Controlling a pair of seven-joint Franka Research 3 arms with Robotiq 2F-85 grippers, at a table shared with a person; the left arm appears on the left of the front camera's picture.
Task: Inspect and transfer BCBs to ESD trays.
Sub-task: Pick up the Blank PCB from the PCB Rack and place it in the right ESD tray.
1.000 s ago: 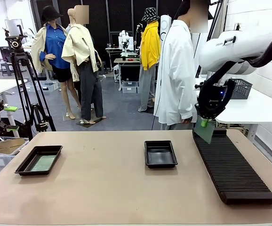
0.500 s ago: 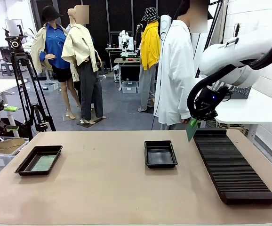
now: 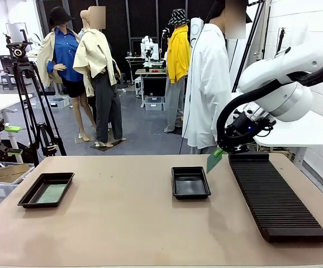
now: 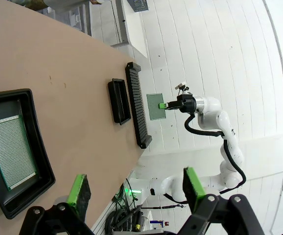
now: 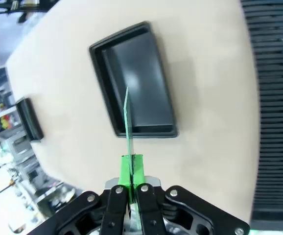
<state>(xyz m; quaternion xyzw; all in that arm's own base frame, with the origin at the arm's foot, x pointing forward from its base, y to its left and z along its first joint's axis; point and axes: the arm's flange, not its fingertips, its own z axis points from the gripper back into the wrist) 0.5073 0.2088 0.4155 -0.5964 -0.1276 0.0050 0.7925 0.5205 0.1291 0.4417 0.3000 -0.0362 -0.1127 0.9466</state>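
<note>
My right gripper is shut on a green BCB, which hangs tilted in the air between the black slotted rack and the middle ESD tray. In the right wrist view the BCB shows edge-on between the green pads, above that black tray, whose floor is bare. A second ESD tray at the table's left holds another green BCB. My left gripper stands open, hovering near that tray and its BCB.
A person in a white coat stands at the far side of the table, behind the middle tray. The long ribbed rack runs along the table's right side. Bare tabletop lies between the two trays.
My right gripper has carried the BCB leftward and slightly down, from over the rack's far end towards the middle tray, and the wrist has turned. The trays have not moved.
</note>
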